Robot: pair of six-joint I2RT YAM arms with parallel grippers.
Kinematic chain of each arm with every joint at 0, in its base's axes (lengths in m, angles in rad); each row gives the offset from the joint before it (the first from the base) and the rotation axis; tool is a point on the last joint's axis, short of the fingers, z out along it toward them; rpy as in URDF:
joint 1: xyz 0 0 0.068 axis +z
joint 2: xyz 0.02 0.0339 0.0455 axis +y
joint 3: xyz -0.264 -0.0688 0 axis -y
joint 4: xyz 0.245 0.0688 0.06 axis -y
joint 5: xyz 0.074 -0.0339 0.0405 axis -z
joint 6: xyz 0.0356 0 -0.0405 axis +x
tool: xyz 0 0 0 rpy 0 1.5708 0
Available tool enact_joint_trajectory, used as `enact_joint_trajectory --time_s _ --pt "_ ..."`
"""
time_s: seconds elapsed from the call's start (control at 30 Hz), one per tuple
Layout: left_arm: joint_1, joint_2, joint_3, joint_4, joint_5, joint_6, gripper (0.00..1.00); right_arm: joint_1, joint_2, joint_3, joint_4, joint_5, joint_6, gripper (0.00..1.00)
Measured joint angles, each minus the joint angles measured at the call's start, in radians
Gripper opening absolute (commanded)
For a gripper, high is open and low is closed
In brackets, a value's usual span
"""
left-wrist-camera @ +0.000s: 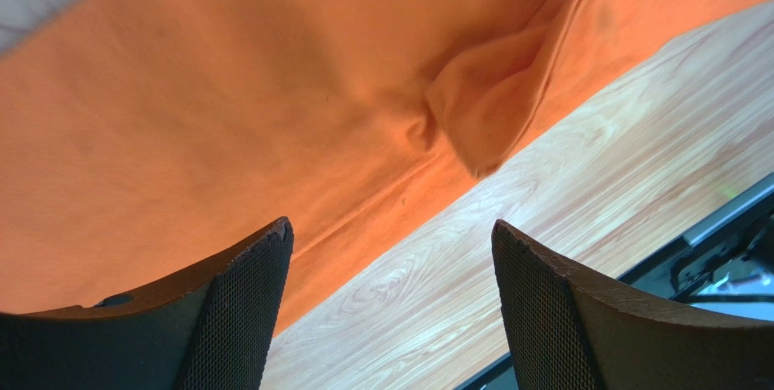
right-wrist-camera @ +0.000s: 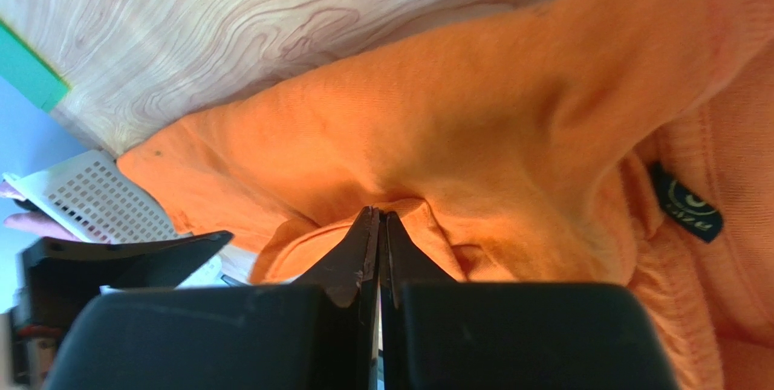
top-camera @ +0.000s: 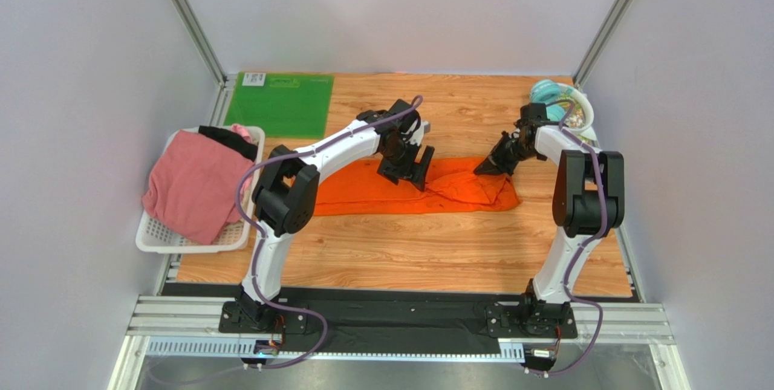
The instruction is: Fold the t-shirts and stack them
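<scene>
Left hand (top-camera: pixel 409 177) spread; basket (top-camera: pixel 150 240) holds pink t-shirt (top-camera: pixel 191 186), black t-shirt (top-camera: pixel 227 141).

Wooden table (top-camera: pixel 409 254) with orange t-shirt (top-camera: pixel 363 195), green mat (top-camera: pixel 277 104) and white basket (top-camera: pixel 150 240) on it

On the left side, reached from the base at the near edge of the table forward and to the right, toward the middle, with the elbow bent and raised. At the left gripper (left-wrist-camera: pixel 391 227), held the two jaws wide apart and pointed downward, with nothing between them. On the right side, rose steeply from the near edge, folded at the high elbow, then stretched leftward and down. At the right gripper (right-wrist-camera: pixel 378 215), pressed the jaws fully together, with a fold of the orange t-shirt (right-wrist-camera: pixel 472 118) pinched at the tips.
</scene>
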Motion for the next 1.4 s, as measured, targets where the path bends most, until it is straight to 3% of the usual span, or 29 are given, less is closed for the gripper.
enact_joint_trajectory --time_s 0.27,0.33,0.43,0.57,0.67,0.93,1.2,1.4 --pt "-0.008 0.013 -0.106 -0.002 0.045 0.008 0.86 -0.038 0.012 0.029 -0.014 0.042 -0.006 0.01" --pt "-0.010 0.016 -0.106 -0.001 0.051 0.010 0.86 -0.045 0.012 0.035 -0.018 0.053 -0.008 0.07" --pt "-0.015 0.016 -0.106 0.000 0.060 0.011 0.86 -0.049 0.012 0.042 -0.031 0.072 -0.013 0.26" --pt "-0.029 0.016 -0.106 0.000 0.072 0.012 0.86 -0.049 0.012 0.059 -0.061 0.104 -0.030 0.61" --pt "-0.035 0.016 -0.106 -0.001 0.078 0.016 0.86 -0.049 0.012 0.081 -0.090 0.134 -0.040 0.70" --pt "-0.028 0.016 -0.071 -0.034 0.069 0.068 0.86 -0.048 -0.084 0.085 -0.118 0.170 -0.044 0.68" --pt "0.128 -0.023 0.010 -0.080 -0.040 0.332 0.83 -0.016 -0.282 -0.031 -0.109 0.187 -0.044 0.49" --pt "0.222 -0.203 -0.205 -0.022 -0.209 0.529 0.83 0.098 -0.277 -0.069 -0.149 0.355 -0.071 0.40"
